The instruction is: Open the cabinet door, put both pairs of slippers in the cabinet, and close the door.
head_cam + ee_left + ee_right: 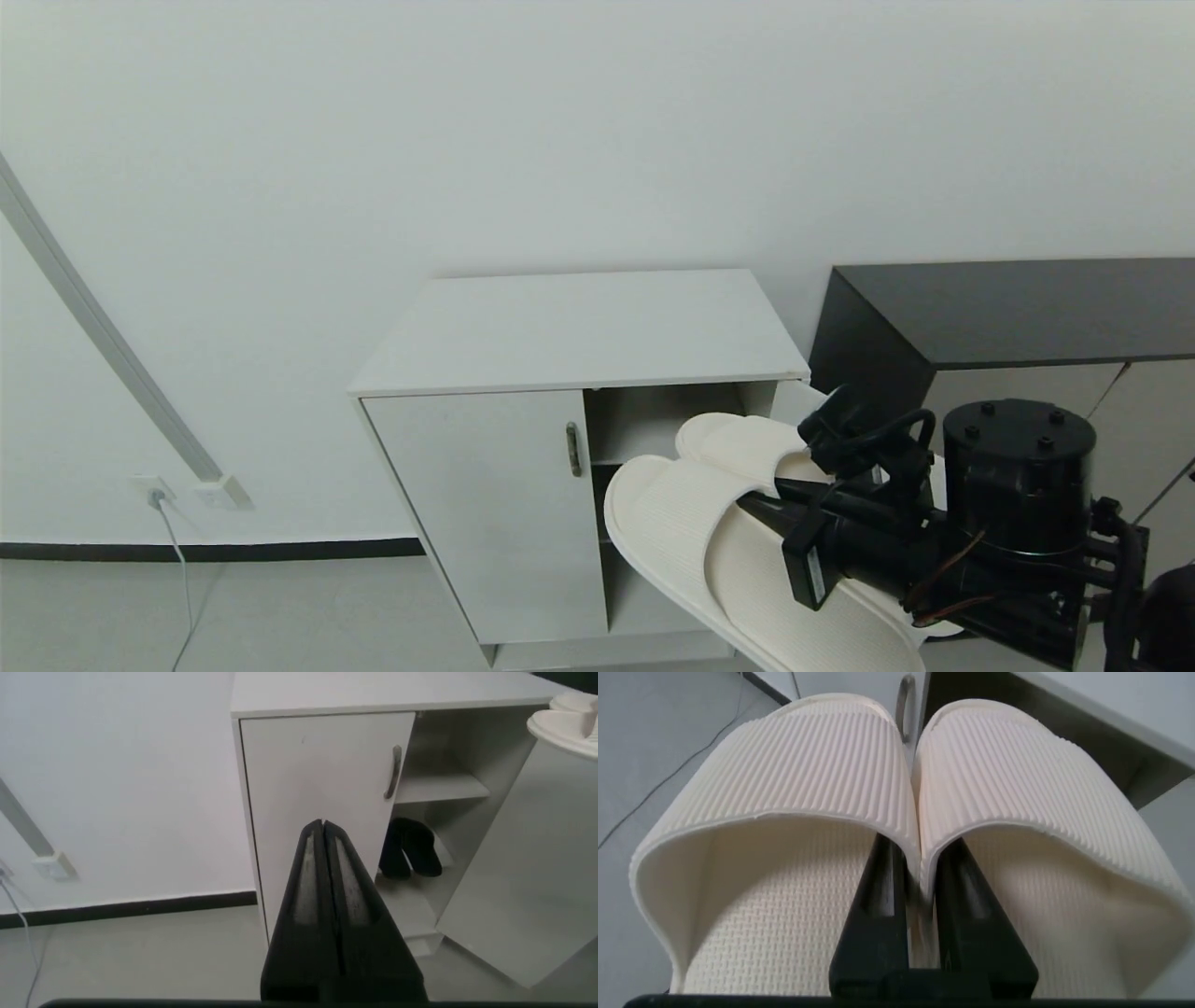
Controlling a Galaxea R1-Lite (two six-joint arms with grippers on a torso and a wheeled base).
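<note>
Holding ribbed, perhaps foam slippers (822, 775), right tool (920, 885) hovers

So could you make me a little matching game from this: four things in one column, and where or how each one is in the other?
Things:
1. white slippers
2. black slippers
3. left gripper
4. cabinet's right door

States:
A. swung open
B. inside the cabinet, under a shelf
C. shut, holding nothing
D. clamped in the right gripper

Pairs: 1-D, 2-B, 3-C, 4-A.
</note>
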